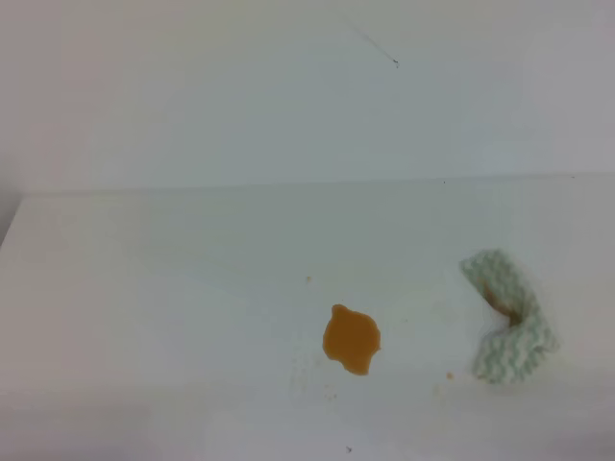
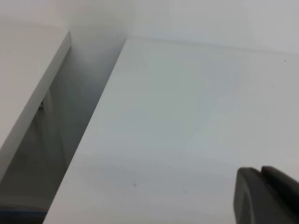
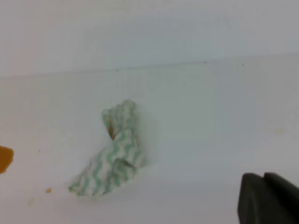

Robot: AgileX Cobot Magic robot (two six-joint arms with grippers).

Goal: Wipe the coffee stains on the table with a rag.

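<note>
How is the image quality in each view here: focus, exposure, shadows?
Exterior high: soft and washed out, the white table nearly merges with the wall, yet the coffee stains and rag stay distinct. Left wrist: even light, dark gap shadow at the table edge, left tool a blurred dark shape. Right wrist: hazy, rag casts a faint shadow, right tool blurred.

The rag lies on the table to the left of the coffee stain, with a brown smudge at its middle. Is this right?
Not quite. In the exterior high view the rag lies to the right of the coffee stain, not the left. It is on the table with a brown smudge at its middle.
</note>
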